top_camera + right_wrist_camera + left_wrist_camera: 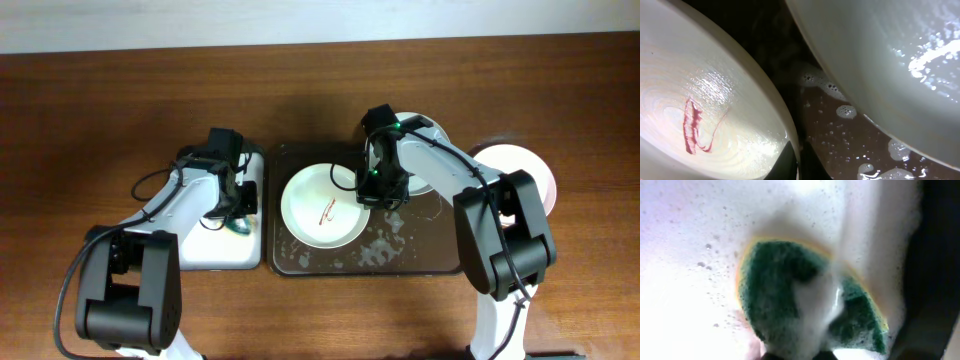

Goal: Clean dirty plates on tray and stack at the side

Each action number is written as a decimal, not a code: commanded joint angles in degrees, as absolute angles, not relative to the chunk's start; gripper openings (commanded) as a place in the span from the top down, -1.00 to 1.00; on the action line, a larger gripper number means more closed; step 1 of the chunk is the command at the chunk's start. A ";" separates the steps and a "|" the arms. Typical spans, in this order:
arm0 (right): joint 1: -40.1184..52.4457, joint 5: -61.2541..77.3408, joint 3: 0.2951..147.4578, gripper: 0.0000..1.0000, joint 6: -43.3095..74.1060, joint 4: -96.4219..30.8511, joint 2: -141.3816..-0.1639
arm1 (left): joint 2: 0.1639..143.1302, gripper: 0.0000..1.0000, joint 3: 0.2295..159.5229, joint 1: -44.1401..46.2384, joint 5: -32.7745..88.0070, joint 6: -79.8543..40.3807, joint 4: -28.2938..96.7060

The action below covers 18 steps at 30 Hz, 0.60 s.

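A cream plate with a red smear (323, 207) lies on the left half of the dark brown tray (420, 250), which is streaked with foam. My right gripper (372, 190) is shut on this plate's right rim; in the right wrist view its fingers (799, 162) straddle the rim of the smeared plate (715, 100). A pale green plate (428, 170) sits at the tray's back right and also shows in the right wrist view (900, 65). A third, whitish plate (525, 168) lies off the tray to the right. My left gripper (238, 208) is shut on a green sponge (775, 285).
A smaller white tray (215, 255), wet with foam (680, 255), stands left of the brown tray, with the sponge (240, 226) in it. Foam patches lie on the brown tray's floor (840, 145) between the two plates. Bare wooden table surrounds everything.
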State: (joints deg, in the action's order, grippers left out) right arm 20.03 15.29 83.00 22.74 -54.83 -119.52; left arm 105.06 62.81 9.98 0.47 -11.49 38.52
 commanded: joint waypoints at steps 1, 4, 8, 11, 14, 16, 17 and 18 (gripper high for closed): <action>19.97 13.23 81.65 0.92 23.94 -54.61 -119.61 | 104.22 1.00 62.22 9.32 0.03 -12.53 38.09; 19.97 13.23 81.65 0.92 23.83 -54.61 -119.61 | 103.70 1.00 63.75 8.54 0.10 -12.53 38.61; 19.97 13.26 81.65 0.91 23.83 -54.63 -119.61 | 100.09 1.00 66.61 7.97 0.08 -12.53 40.32; 19.97 13.26 81.65 0.92 23.83 -54.70 -119.61 | 95.50 1.00 66.92 7.97 0.10 -12.53 40.47; 19.97 13.23 81.65 0.92 23.83 -54.70 -119.61 | 92.99 1.00 66.92 7.97 0.25 -12.51 41.63; 19.97 13.23 81.65 0.92 23.83 -54.76 -119.61 | 92.20 1.00 66.92 7.97 0.27 -12.53 42.33; 19.97 13.23 81.65 0.92 23.83 -54.81 -119.61 | 90.94 1.00 66.92 7.97 0.23 -12.53 42.28; 19.97 13.26 81.65 0.92 23.83 -54.83 -119.61 | 90.43 1.00 66.92 7.97 0.03 -12.53 42.11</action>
State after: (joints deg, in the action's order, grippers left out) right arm 20.03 15.29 83.00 22.72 -54.85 -119.52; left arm 92.75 66.30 8.21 0.45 -11.79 42.09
